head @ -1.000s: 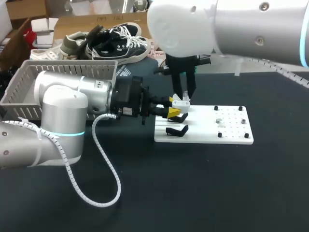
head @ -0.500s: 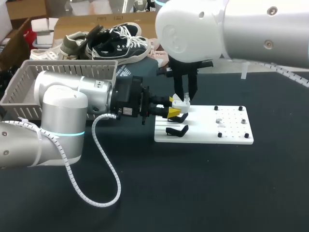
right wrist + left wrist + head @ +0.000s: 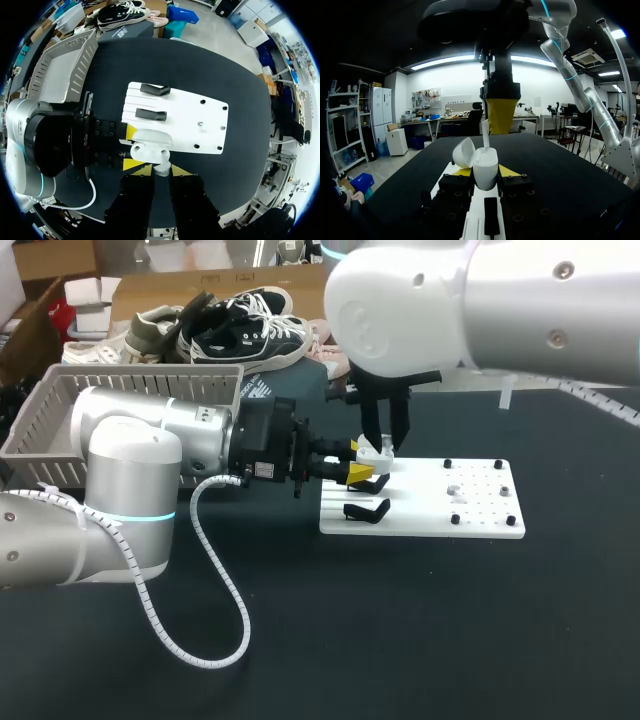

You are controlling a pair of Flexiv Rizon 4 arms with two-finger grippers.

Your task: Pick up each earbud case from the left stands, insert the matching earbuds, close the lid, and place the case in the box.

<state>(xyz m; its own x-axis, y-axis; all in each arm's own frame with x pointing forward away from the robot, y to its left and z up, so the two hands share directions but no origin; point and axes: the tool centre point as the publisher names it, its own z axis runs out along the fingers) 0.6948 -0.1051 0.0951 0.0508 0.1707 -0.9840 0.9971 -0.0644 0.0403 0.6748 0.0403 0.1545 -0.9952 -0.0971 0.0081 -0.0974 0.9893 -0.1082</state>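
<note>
The left gripper [image 3: 360,460] clamps the open earbud case [image 3: 485,170] above the stands [image 3: 367,510]. Over the last second the right gripper [image 3: 384,444], pinching an earbud [image 3: 485,136], has shifted slightly above it (insertion begun, I'd judge, not seated). Beyond, the grey basket [image 3: 82,65] shows no case.

I'm counting one open white earbud case [image 3: 486,172] and one earbud [image 3: 485,137]. Two black stands [image 3: 155,90] [image 3: 151,114] are sitting on one white board [image 3: 185,120], which is carrying four small black pegs [image 3: 225,106]. One grey basket [image 3: 60,430] is lying far left. Two claws, left [image 3: 357,460] and right [image 3: 160,170], are showing.
</note>
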